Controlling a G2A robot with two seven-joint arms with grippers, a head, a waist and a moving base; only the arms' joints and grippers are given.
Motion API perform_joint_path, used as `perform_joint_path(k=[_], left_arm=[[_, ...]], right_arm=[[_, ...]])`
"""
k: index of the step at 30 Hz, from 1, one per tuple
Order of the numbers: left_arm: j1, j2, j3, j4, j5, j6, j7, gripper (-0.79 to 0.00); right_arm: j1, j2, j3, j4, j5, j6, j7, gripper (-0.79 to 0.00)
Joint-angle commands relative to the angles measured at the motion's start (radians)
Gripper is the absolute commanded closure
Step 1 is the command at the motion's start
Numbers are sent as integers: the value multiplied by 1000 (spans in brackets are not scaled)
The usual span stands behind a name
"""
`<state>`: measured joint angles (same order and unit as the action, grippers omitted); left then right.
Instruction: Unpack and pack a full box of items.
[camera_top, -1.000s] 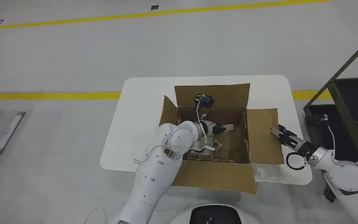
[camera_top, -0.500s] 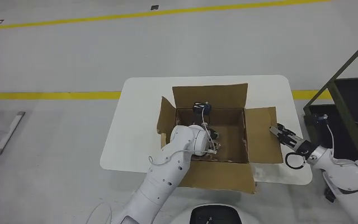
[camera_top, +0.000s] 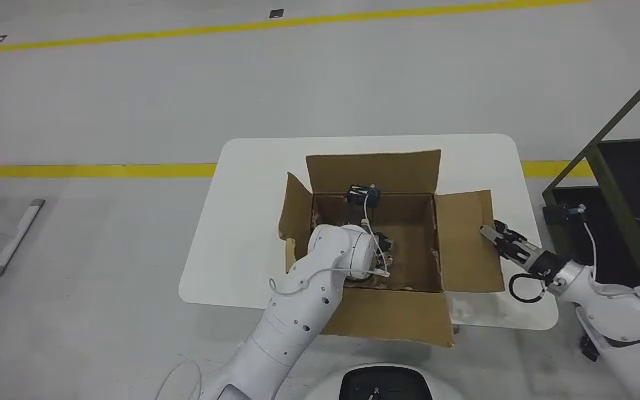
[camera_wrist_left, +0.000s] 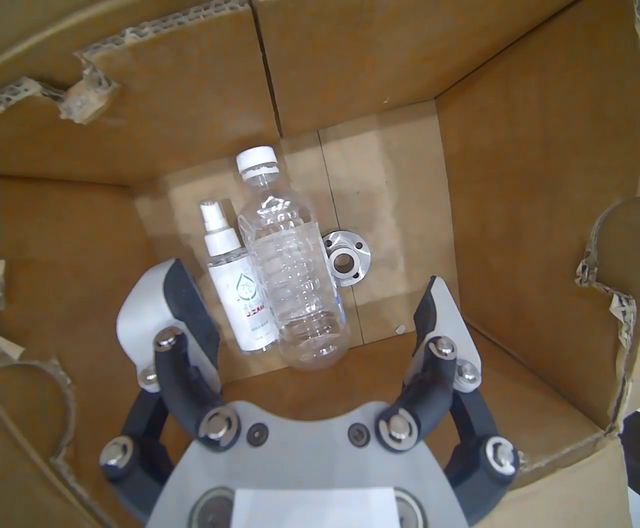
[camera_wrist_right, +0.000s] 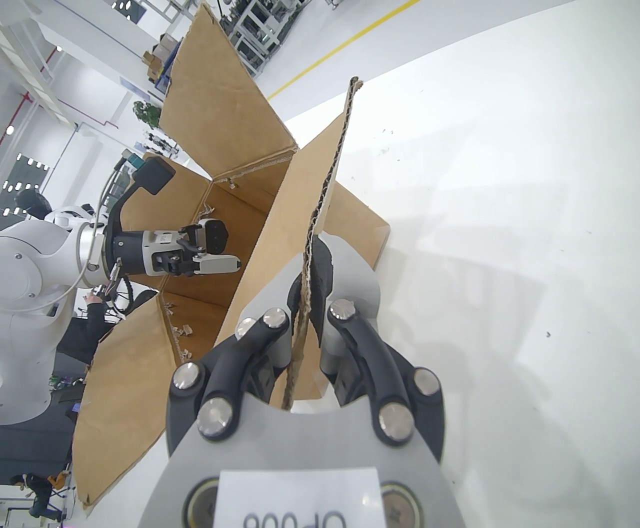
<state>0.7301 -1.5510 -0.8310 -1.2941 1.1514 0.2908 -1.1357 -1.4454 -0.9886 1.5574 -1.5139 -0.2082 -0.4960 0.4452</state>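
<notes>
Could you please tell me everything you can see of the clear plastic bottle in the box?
The clear plastic bottle is ribbed, looks empty, and has a white screw cap. It lies on its side on the cardboard box floor, alongside and touching a white spray bottle, with a metal flange at its other side.

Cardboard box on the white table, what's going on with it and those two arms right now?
The left end effector hangs open in the brown cardboard box, above a clear plastic bottle with a white cap, a white spray bottle and a round metal flange lying on the box floor. It holds nothing. The right end effector is shut on the edge of the box's side flap, out over the white table.
</notes>
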Motion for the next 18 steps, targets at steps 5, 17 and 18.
perform_joint_path(k=[5, 17, 18], left_arm=[[-12, -18, 27, 74, 18, 96, -69, -785], [-101, -90, 115, 268, 7, 234, -111, -508], [-105, -95, 120, 278, 5, 234, -106, -477]], right_arm=[[-4, -1, 4, -3, -2, -5, -4, 0], [-15, -2, 9, -17, -3, -3, 4, 0], [-15, -2, 11, -18, -3, -3, 4, 0]])
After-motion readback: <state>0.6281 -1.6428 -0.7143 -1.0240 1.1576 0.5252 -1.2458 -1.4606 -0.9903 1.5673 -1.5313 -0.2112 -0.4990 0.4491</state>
